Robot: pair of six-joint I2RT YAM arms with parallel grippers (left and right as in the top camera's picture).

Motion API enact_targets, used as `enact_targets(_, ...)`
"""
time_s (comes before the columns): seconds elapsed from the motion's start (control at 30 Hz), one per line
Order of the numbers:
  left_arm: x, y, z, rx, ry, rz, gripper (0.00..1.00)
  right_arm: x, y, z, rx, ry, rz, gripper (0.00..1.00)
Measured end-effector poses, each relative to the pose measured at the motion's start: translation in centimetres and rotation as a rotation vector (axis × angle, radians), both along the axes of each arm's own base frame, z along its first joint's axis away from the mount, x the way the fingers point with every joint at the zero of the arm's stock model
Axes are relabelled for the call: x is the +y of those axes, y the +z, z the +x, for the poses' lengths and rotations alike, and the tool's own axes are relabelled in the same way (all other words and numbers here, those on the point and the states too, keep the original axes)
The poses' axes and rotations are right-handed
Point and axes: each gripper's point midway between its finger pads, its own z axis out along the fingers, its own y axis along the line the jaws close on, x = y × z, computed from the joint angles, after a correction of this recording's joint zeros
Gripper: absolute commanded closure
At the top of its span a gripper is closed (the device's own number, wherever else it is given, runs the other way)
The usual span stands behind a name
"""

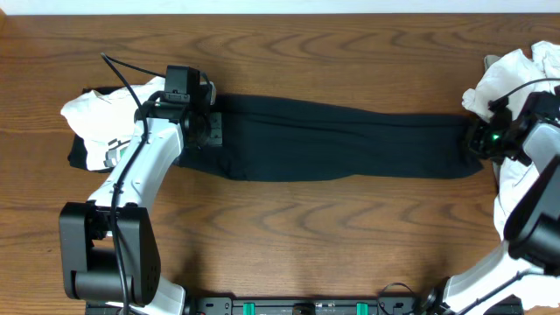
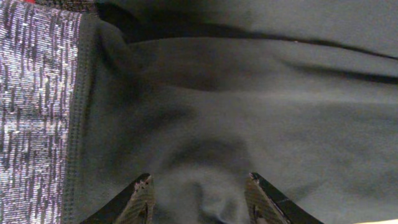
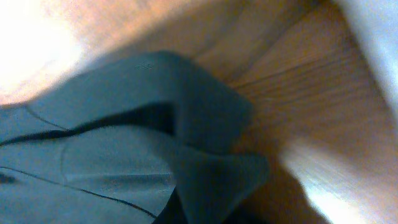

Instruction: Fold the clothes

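Note:
The black pants point(image 1: 341, 140) lie stretched flat across the table from left to right. My left gripper point(image 1: 208, 129) is at the waist end. In the left wrist view its fingertips point(image 2: 142, 193) stand apart with a raised bunch of black fabric point(image 2: 199, 180) loose between them, next to the heathered grey waistband point(image 2: 37, 106). My right gripper point(image 1: 477, 138) is at the hem end. In the right wrist view the leg end point(image 3: 211, 174) is drawn up into a peak toward the jaws. The cloth hides the fingers themselves.
A crumpled white T-shirt point(image 1: 96, 109) lies at the left end behind my left arm. More white cloth point(image 1: 516, 70) is heaped at the right edge, partly under my right arm. Bare wooden table point(image 1: 306, 227) stretches in front of the pants.

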Motion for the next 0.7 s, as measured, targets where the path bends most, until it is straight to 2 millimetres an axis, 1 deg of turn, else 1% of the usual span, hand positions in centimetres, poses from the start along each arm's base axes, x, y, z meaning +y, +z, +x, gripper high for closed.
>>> enact_targets(0.07, 0.0, 0.0, 0.0, 0.000, 0.000, 0.000, 0.50, -0.9, 2.3, 0.2, -0.037, -0.017, -0.068, 0.99)
enact_targets(0.2, 0.0, 0.0, 0.0, 0.000, 0.000, 0.000, 0.50, -2.8, 7.5, 0.0, -0.118, -0.066, -0.224, 0.99)
enact_targets(0.23, 0.0, 0.0, 0.0, 0.000, 0.000, 0.000, 0.50, -3.3, 8.6, -0.2, -0.133, -0.079, -0.259, 0.99)
enact_targets(0.3, 0.0, 0.0, 0.0, 0.000, 0.000, 0.000, 0.50, -4.0, 9.9, -0.6, -0.141, -0.103, -0.311, 0.99)
enact_targets(0.4, 0.0, 0.0, 0.0, 0.000, 0.000, 0.000, 0.50, -4.8, 10.5, -1.2, -0.124, -0.129, -0.364, 0.99)
enact_targets(0.53, 0.0, 0.0, -0.1, 0.003, 0.000, 0.000, 0.50, -5.1, 10.6, -1.6, -0.110, -0.141, -0.387, 0.99)
enact_targets(0.63, 0.0, 0.1, -0.3, 0.014, 0.000, 0.001, 0.50, -4.8, 11.6, -1.6, -0.140, -0.139, -0.382, 0.99)
enact_targets(0.7, 0.0, 0.6, -0.4, 0.014, 0.001, 0.001, 0.50, -4.1, 12.6, -1.4, -0.170, -0.130, -0.373, 0.99)
